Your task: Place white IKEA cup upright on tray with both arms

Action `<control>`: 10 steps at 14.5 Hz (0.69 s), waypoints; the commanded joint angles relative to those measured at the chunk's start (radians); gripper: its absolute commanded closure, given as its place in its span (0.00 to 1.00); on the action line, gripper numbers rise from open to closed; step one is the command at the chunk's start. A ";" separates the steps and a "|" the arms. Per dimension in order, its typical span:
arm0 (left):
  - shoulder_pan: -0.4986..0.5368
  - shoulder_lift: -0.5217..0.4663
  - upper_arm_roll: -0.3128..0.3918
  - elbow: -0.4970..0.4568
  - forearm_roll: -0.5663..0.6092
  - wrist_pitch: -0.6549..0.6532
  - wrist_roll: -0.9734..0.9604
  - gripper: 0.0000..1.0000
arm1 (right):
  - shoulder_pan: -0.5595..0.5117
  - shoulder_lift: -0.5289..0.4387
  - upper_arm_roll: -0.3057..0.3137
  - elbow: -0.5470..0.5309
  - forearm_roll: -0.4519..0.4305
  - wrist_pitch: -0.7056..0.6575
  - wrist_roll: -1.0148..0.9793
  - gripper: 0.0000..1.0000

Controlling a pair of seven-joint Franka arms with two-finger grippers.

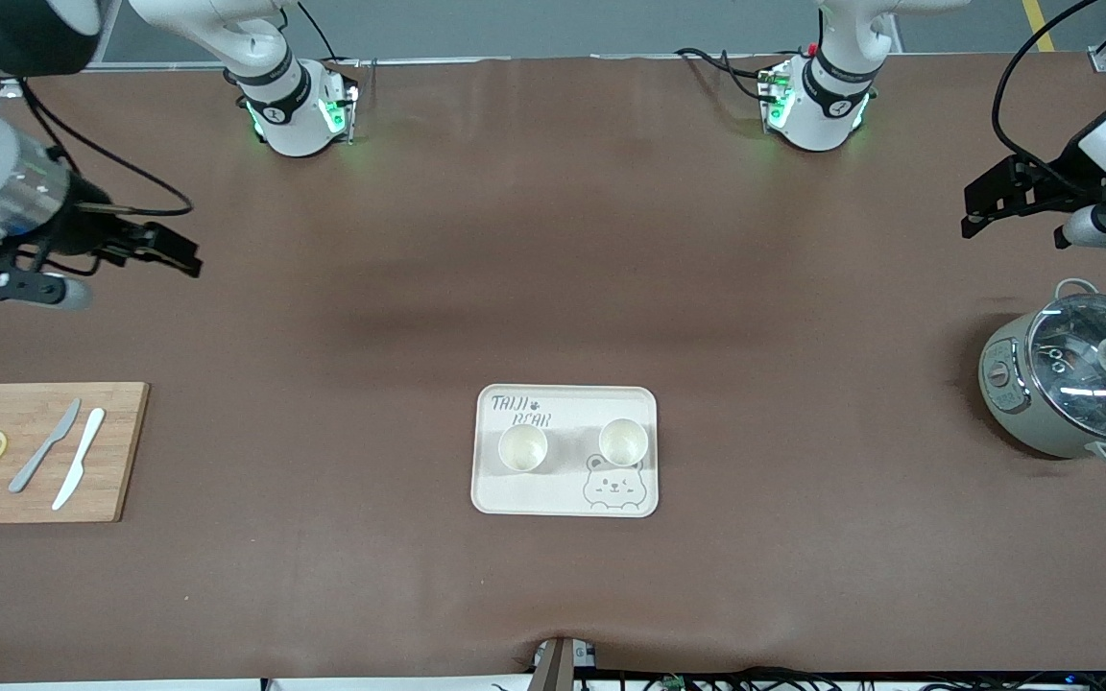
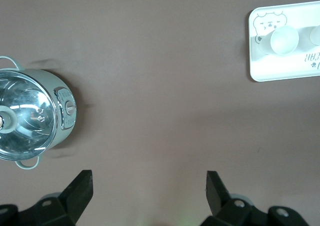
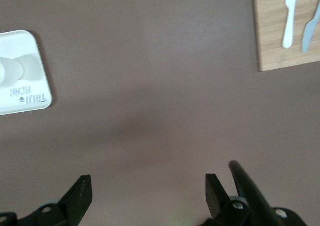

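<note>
The cream tray [image 1: 563, 408] with the bear drawing lies mid-table. Two white cups stand upright on it side by side, one [image 1: 523, 447] toward the right arm's end, one [image 1: 623, 441] toward the left arm's end. My left gripper [image 1: 973, 209] is open and empty over bare table at the left arm's end. In the left wrist view the gripper [image 2: 149, 187] is wide open, and the tray [image 2: 280, 70] and a cup [image 2: 284, 39] show. My right gripper [image 1: 186, 255] is open and empty over bare table at the right arm's end. In the right wrist view the gripper [image 3: 147, 188] is also wide open, and the tray [image 3: 35, 80] shows.
A grey pot with a glass lid [image 1: 1076, 384] stands at the left arm's end; it also shows in the left wrist view [image 2: 30, 116]. A wooden cutting board [image 1: 116, 451] with two knives and two lemon slices lies at the right arm's end; it also shows in the right wrist view [image 3: 275, 40].
</note>
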 commanded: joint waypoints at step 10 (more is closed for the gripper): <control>0.004 -0.003 0.001 0.000 -0.004 0.013 0.021 0.00 | -0.092 -0.044 0.020 -0.100 -0.074 0.157 -0.120 0.00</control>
